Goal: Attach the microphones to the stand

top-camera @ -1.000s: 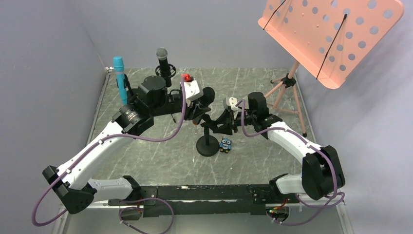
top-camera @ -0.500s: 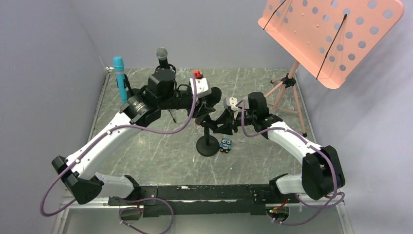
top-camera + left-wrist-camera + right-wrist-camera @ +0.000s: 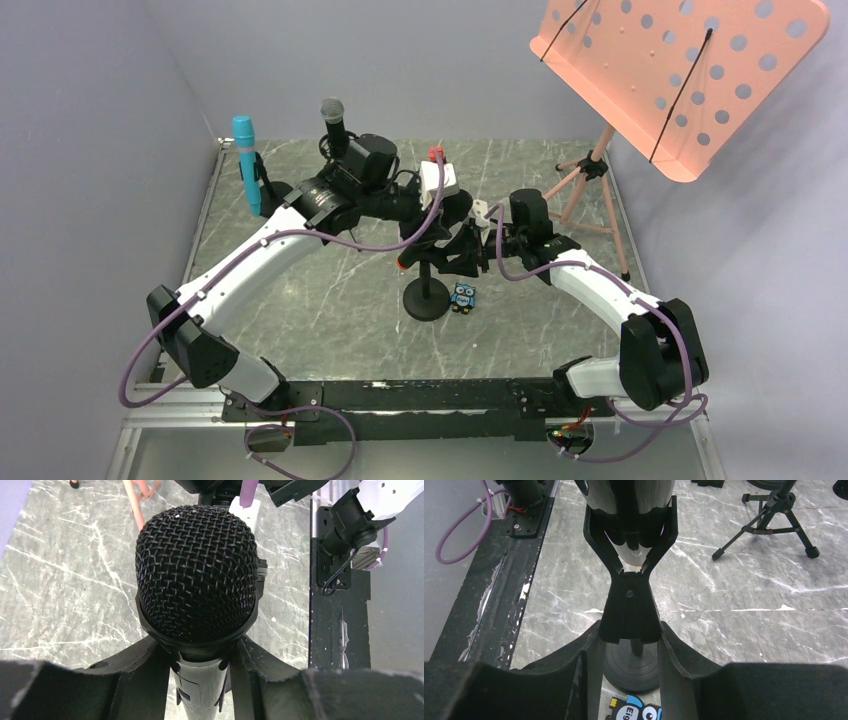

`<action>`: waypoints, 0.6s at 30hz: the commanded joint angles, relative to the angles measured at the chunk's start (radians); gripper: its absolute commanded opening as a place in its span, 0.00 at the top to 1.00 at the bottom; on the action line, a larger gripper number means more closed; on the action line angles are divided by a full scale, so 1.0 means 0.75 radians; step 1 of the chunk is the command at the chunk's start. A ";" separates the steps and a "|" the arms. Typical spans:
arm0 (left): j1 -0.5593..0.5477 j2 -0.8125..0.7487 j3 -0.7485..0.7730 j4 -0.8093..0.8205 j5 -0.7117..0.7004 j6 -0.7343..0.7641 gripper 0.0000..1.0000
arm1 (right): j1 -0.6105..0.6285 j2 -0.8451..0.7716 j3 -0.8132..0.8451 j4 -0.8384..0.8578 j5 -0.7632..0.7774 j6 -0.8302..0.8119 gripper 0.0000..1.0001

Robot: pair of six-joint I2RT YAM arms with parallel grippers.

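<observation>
My left gripper (image 3: 420,232) is shut on the all-black microphone (image 3: 196,577), just below its mesh head; its orange end ring (image 3: 403,262) points down beside the stand. My right gripper (image 3: 466,250) is shut on the black clip (image 3: 631,607) of the small round-based stand (image 3: 427,298). In the right wrist view the microphone's body (image 3: 629,500) sits between the clip's two prongs. The light blue microphone (image 3: 245,160) and the black one with a silver mesh head (image 3: 333,118) stand upright at the back left.
A small blue owl figure (image 3: 463,296) lies right of the stand's base. A pink perforated music stand (image 3: 680,70) on a tripod (image 3: 590,185) is at the back right. A black tripod (image 3: 774,510) stands behind. Grey walls close the left and back.
My left arm has moved a little right and down, lowering the all-black microphone at the clip. My right arm has stayed on the clip.
</observation>
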 commanded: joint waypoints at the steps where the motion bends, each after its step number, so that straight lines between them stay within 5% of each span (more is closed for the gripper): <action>1: -0.005 0.036 0.073 -0.006 0.086 0.038 1.00 | -0.002 -0.024 0.025 0.045 -0.076 -0.008 0.74; 18: 0.043 0.047 -0.059 0.060 0.173 0.005 1.00 | -0.019 -0.042 -0.030 0.162 -0.126 0.061 0.73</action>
